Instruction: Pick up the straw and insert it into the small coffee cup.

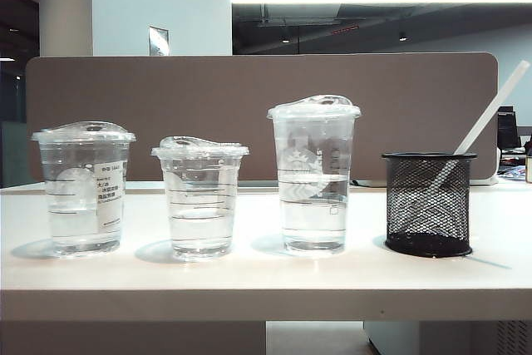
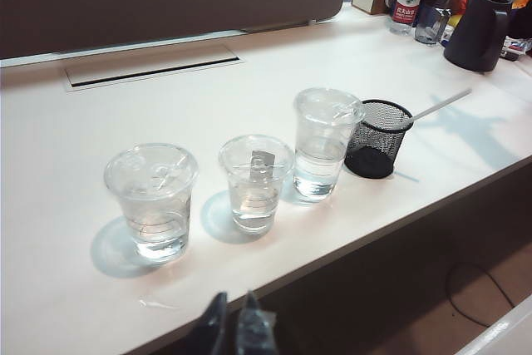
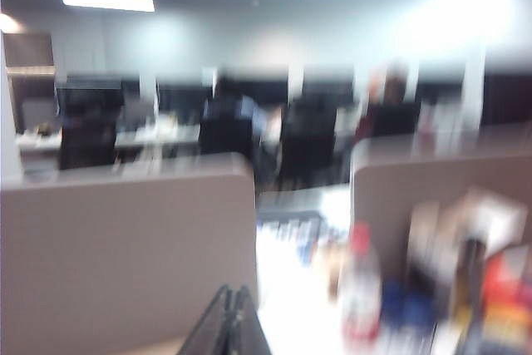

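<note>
Leaning in the black mesh pen holder [image 1: 428, 204] at the right end of the white table [image 1: 249, 276], the straw [image 1: 490, 114] had not been picked up, so the whole task was judged still to lie ahead: the grasp, the carry and the insertion. The small coffee cup [image 1: 199, 197] stood lidded and partly filled with water, second in the row, between the wider labelled cup [image 1: 83, 189] and the tallest cup [image 1: 314, 176], with the tallest cup and a gap of table separating it from the holder. No arm showed in the exterior view. The right gripper [image 3: 230, 322] appeared in its blurred wrist view with its fingers pressed together and nothing between them, pointed out toward the office beyond the partition, so the straw was not in its sight at all. The left gripper [image 2: 237, 326] sat low off the table's near edge, well apart from the cups and farther still from the straw; whether its jaws were parted could not be told.
</note>
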Robot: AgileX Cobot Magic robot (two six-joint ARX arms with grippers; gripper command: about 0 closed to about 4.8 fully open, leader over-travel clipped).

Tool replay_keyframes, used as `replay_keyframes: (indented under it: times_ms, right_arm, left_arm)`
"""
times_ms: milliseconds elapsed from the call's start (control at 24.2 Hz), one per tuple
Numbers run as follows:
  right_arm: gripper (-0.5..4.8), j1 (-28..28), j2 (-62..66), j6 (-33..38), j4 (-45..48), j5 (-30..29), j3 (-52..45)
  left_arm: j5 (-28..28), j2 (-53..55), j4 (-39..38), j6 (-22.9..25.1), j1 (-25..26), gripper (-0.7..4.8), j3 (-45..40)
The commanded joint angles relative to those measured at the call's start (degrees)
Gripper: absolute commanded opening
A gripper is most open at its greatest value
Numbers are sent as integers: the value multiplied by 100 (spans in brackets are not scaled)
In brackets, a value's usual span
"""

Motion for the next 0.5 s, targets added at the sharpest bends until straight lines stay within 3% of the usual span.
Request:
replay_keyframes:
  times_ms: [41, 206, 495]
  right_arm:
    - [-4, -267, 859, 682, 61, -476, -256]
    - [-4, -223, 1093, 872, 767, -518, -1287]
    - [-1, 553, 415, 1008, 1733, -472, -3886]
  left_arm:
    - [-13, 7, 72, 26, -4, 21, 11]
    - [-44, 4, 72, 26, -4, 21, 11]
    - [85, 2, 72, 26, 0, 21, 11]
